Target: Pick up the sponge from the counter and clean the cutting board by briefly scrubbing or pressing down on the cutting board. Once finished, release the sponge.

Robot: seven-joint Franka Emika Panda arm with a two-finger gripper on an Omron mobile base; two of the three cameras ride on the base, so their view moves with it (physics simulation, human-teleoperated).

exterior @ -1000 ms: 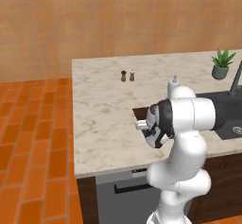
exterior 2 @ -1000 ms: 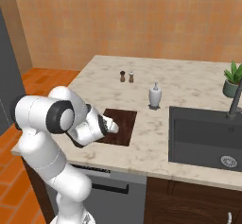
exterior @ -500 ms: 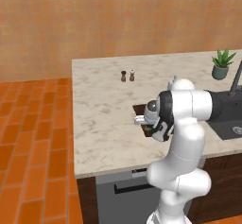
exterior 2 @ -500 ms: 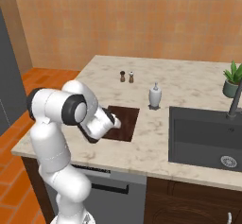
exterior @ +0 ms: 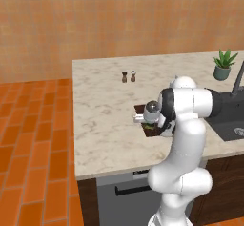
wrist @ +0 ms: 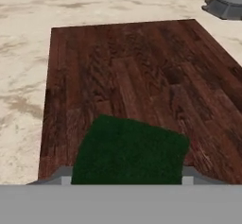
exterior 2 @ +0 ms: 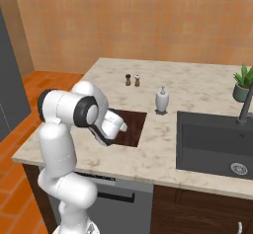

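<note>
The dark brown wood-grain cutting board [wrist: 127, 76] lies on the beige marble counter [exterior: 105, 101], near its front edge. My gripper [wrist: 124, 175] is shut on the sponge [wrist: 130, 152], whose dark green top sits between the fingertips, low over the board's near end. From the left base view the sponge [exterior: 149, 125] shows as a green patch under the hand at the board's [exterior: 153, 131] left part. In the right base view the hand covers the sponge above the cutting board [exterior 2: 132, 124]. Whether the sponge touches the wood I cannot tell.
A white soap dispenser [exterior 2: 161, 99] stands just behind the board's far right corner. Two small shakers [exterior: 128, 76] sit further back. The dark sink [exterior 2: 217, 139] with its faucet lies to the right, and a potted plant [exterior: 223, 64] stands at the back right.
The arm has risen more upright, and the hand with the sponge has shifted a little further over the board.
</note>
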